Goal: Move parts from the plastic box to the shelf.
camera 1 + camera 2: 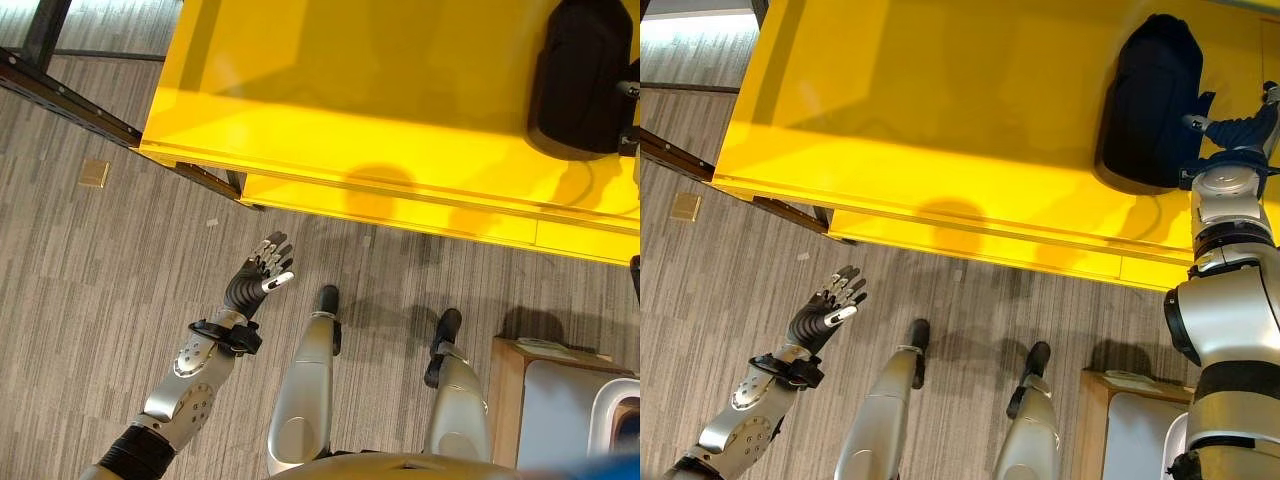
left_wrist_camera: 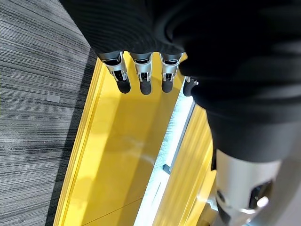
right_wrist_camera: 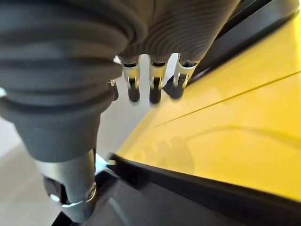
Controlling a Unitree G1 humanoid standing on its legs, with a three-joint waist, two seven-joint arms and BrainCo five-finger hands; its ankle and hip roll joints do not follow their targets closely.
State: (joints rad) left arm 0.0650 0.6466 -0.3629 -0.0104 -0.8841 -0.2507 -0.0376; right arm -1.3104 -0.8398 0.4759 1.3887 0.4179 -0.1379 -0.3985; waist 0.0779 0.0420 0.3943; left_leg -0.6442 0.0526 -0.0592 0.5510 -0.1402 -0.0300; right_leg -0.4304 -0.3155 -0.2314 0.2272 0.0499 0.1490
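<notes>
the black part [image 1: 1150,100] is lying lengthwise on the yellow shelf [image 1: 940,130] right by the right hand [image 1: 1240,130], which is open, while the left hand [image 1: 262,270] is held relaxed and empty, well away.

Bulky black rounded part [image 1: 1150,100] on the glossy yellow shelf [image 1: 940,130]: far end cut by frame top. Right hand [image 1: 1245,125] against it, fingers hidden. Shelf runs off frame.

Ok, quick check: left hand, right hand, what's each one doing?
Left hand: open, fingers straight, holding nothing, over the floor in front of the yellow shelf.
Right hand: open, fingers relaxed, nothing held, beside the black part on the shelf.
</notes>
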